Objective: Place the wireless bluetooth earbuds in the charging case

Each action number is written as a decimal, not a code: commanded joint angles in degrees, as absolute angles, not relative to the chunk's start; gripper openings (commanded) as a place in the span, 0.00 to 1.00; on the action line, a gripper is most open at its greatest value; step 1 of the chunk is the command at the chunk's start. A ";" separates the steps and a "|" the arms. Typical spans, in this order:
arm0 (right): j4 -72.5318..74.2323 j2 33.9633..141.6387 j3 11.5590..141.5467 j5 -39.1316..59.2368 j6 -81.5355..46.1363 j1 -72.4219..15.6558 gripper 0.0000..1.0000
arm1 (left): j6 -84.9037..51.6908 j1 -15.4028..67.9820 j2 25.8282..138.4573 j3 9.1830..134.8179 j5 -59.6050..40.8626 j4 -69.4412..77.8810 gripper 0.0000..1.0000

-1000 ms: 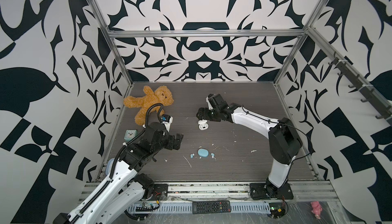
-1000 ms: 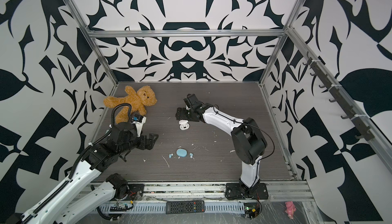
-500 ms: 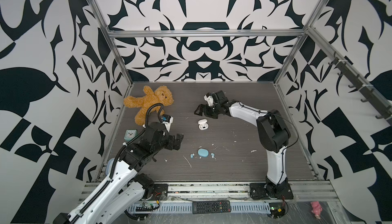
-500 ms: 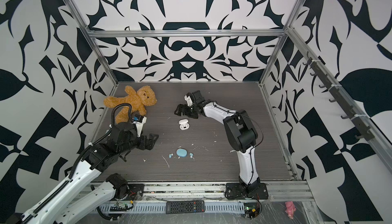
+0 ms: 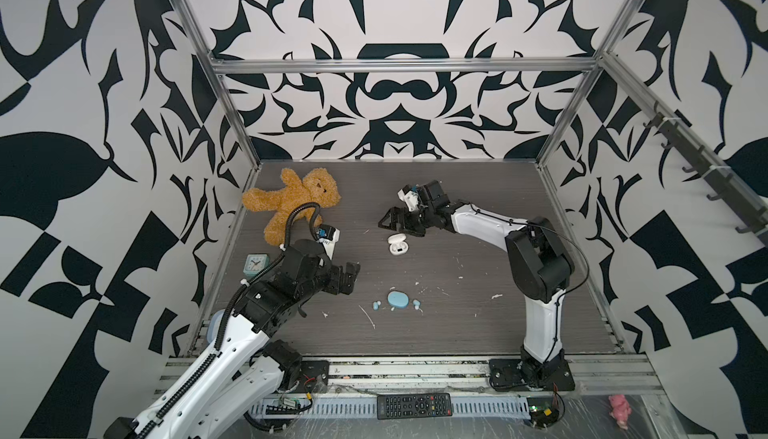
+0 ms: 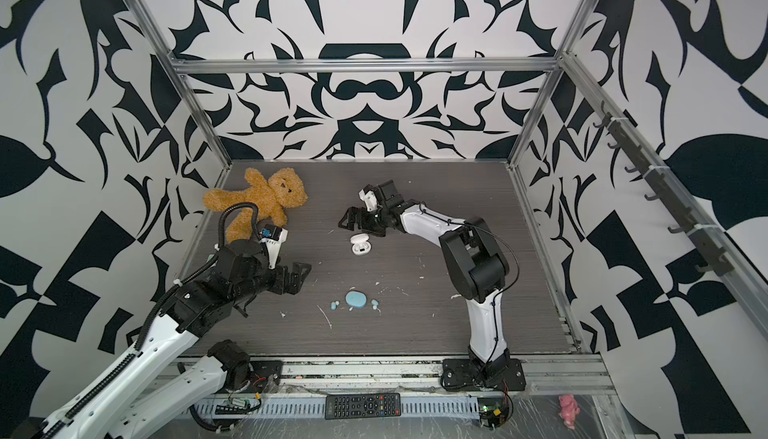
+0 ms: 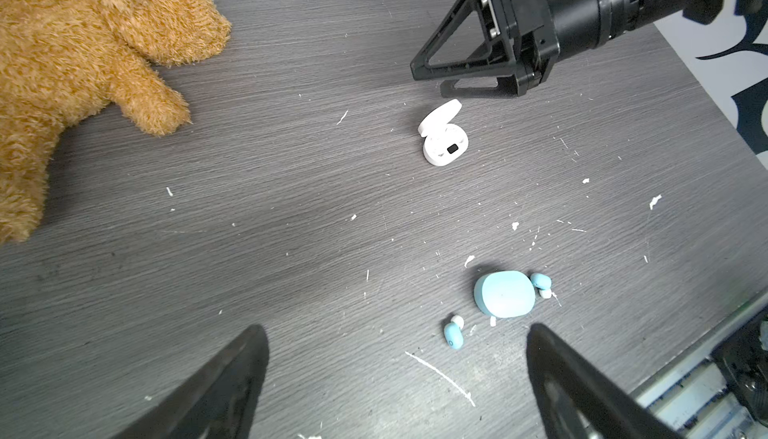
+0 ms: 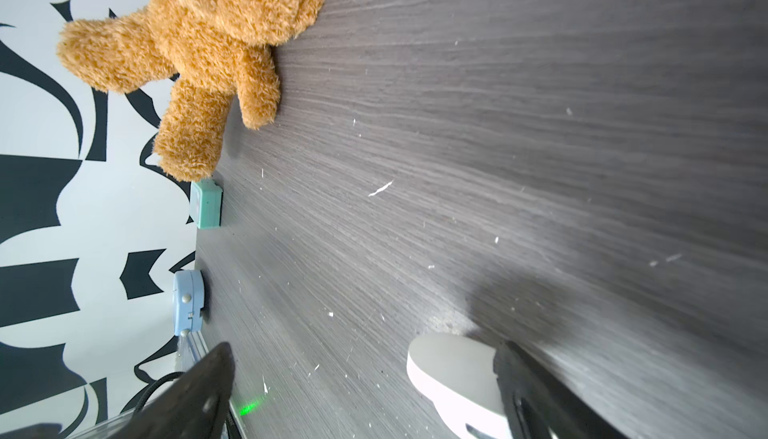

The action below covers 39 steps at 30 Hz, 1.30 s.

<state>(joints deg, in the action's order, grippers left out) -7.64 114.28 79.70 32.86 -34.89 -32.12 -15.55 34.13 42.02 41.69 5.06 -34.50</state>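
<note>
Beneath both grippers, a dark grey wood-grain tabletop point(image 5: 478, 324) carries everything. A tan plush teddy bear point(image 5: 291, 204) lies beyond the left gripper point(image 5: 351, 279), off to one side of its jaws, which stand wide apart and empty. The right gripper point(image 5: 399, 227) hovers with its jaws spread too, grasping nothing. A black remote control point(image 5: 413, 405) rests on the front rail behind both grippers, its key legends too small to read. A mint-green square clock point(image 5: 255, 263) sits behind the left jaws at the table edge. The open white oval charging case point(image 7: 442, 146) lies just beside the right gripper's finger nearer the table, narrowly apart from it. The small black window on its front is too small to read. The closed light blue oval case point(image 7: 505, 293) lies ahead of the left jaws, with a light blue earbud point(image 7: 453, 337) near one side and a second light blue earbud point(image 7: 540, 280) just beside the other.
</note>
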 commanded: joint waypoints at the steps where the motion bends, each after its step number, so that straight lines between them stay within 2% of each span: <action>1: -5.75 110.87 77.96 33.86 -35.29 -33.40 0.99 | -15.32 33.93 42.06 41.46 4.55 -33.83 0.99; 7: -5.07 107.13 73.78 32.68 -35.45 -34.24 0.99 | -15.30 33.93 42.04 41.49 4.42 -33.83 0.99; 11: -6.41 101.49 70.58 28.41 -35.30 -34.90 0.99 | -15.32 33.93 41.93 41.50 4.46 -33.83 0.99; 17: -14.41 86.57 64.11 9.18 -34.22 -38.66 0.99 | -15.71 33.93 40.92 41.31 3.88 -33.83 0.99; 22: -24.50 79.85 60.82 -3.68 -41.23 -43.15 0.99 | -17.03 33.93 40.57 42.06 2.44 -34.37 0.99; 25: -31.86 78.93 61.22 -8.94 -46.44 -47.52 0.99 | -18.28 33.95 39.62 42.52 3.23 -34.68 0.99; 31: -40.59 80.94 63.88 -13.27 -56.92 -56.37 0.99 | -21.88 33.95 39.71 44.91 8.88 -38.65 0.99; 35: -45.66 84.33 67.23 -13.02 -62.71 -59.50 0.99 | -27.98 33.96 40.31 47.67 11.77 -44.13 0.99; 39: -46.28 86.50 69.18 -11.63 -66.89 -61.28 0.99 | -35.74 33.97 40.15 46.40 7.99 -46.37 0.99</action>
<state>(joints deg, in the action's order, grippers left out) -42.89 86.48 66.26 -10.17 -60.99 -60.58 -27.59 34.13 40.27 46.37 8.80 -41.25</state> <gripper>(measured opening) 0.993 0.992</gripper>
